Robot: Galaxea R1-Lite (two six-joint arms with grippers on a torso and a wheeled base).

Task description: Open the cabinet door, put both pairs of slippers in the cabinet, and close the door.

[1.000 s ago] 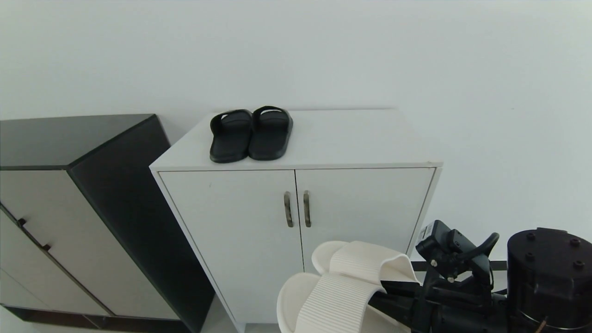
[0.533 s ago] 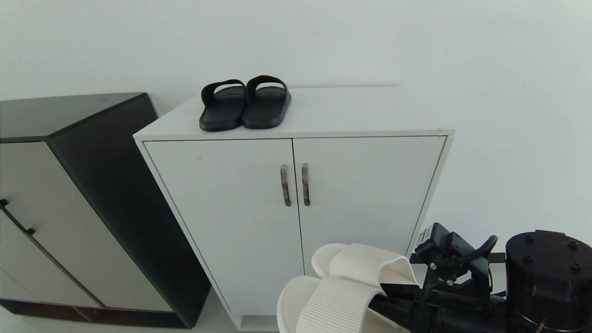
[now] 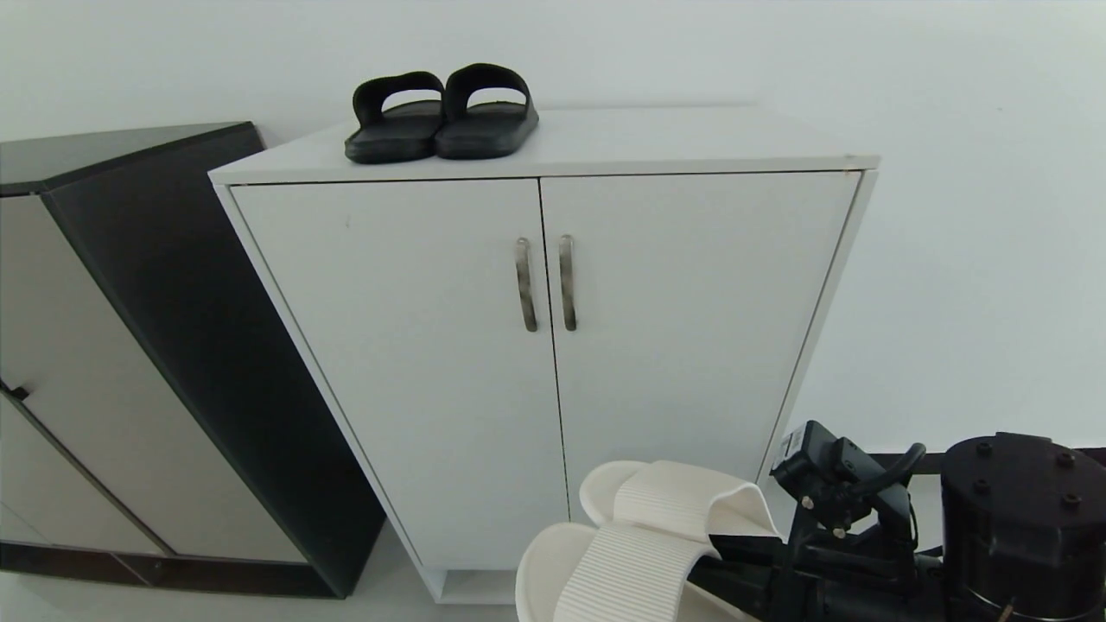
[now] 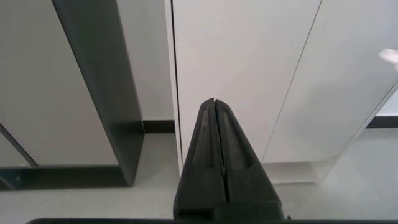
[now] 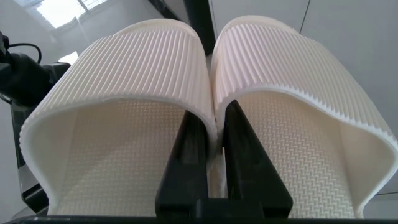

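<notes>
Right gripper (image 5: 214,118) clamps the white slippers (image 3: 639,527), likely light and floppy, by their touching straps (image 5: 186,74) at five o'clock; left gripper (image 4: 215,109), closed and empty, faces the cabinet (image 3: 389,345).

Cream slippers (image 5: 124,74) in right pincer (image 5: 214,124)

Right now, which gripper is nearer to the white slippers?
Right. The right gripper is shut on the white slippers between their straps; the left gripper faces the white cabinet, apart from them.
</notes>
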